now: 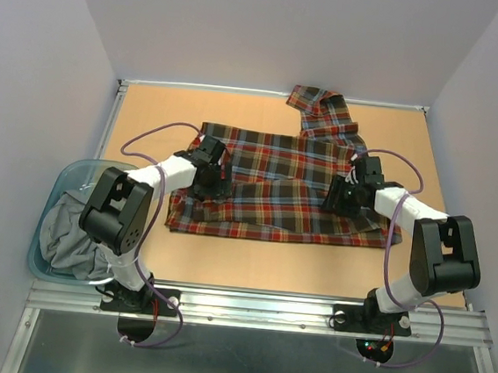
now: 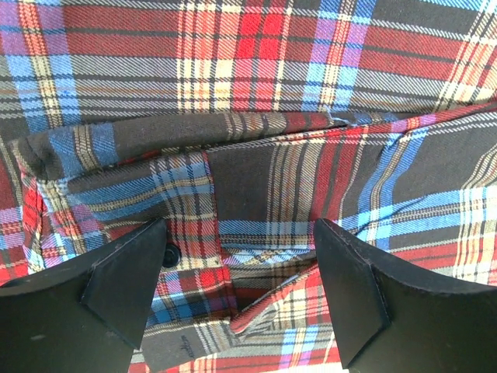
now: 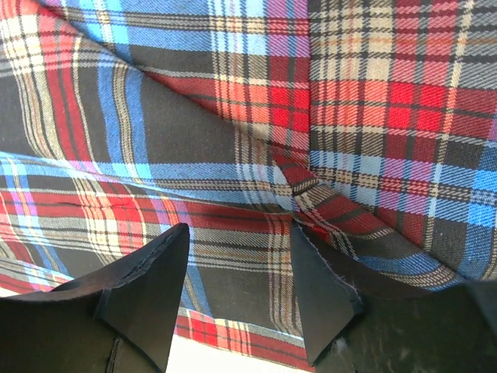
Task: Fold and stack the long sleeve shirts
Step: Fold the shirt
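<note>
A plaid long sleeve shirt (image 1: 276, 185) in red, dark brown, blue and yellow lies spread on the tan table, partly folded, with one sleeve (image 1: 322, 110) reaching to the far edge. My left gripper (image 1: 210, 176) hovers over its left part, jaws open, fingers apart above the cuff of the folded-in sleeve. My right gripper (image 1: 343, 196) stands over its right part, also open, with flat cloth (image 3: 241, 256) showing between the fingers and nothing pinched. A second garment, grey cloth (image 1: 73, 231), sits in the bin at the left.
A clear blue plastic bin (image 1: 45, 220) stands at the table's near left, beside the left arm's base. The tan table (image 1: 150, 115) ends at white walls on the left, right and back. A metal rail (image 1: 264, 307) runs along the near edge.
</note>
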Controlling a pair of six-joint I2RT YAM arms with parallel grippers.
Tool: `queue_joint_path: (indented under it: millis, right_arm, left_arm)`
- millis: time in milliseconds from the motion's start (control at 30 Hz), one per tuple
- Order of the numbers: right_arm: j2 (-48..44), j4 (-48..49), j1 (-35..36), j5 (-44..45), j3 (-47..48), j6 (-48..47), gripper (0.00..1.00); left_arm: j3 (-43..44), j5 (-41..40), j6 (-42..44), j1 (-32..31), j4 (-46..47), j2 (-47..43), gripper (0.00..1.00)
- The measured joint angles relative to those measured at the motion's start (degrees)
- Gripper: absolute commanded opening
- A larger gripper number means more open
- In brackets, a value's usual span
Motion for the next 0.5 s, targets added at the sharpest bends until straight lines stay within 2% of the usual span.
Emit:
queue_joint_path:
  millis: [167, 233, 267, 367, 500]
  right_arm:
    - [-0.11, -2.78, 0.35, 0.00, 0.48, -0.07, 0.62]
    - [-0.11, -5.11, 0.35, 0.37, 1.46, -0.46, 0.68]
    - [-0.11, -6.19, 0.35, 0.76, 2.12, -0.70, 0.75]
    - [0.07, -11.06, 0.33, 2.82, 7.52, -2.14, 0.82]
    - [4.39, -13.92, -0.68, 6.19, 22.82, -4.92, 0.83]
  left_arm:
    - [-3.37, 2.27, 0.26, 0.42, -2.21, -3.63, 0.90]
    - [-3.28, 2.97, 0.46, 0.46, -4.17, -4.15, 0.91]
    - [-2.89, 3.06, 0.61, 0.68, -5.73, -4.35, 0.92]
    - [1.01, 1.42, 0.87, 2.80, -10.71, -4.48, 0.95]
    - [12.02, -2.84, 0.72, 8.24, -11.63, -3.67, 0.95]
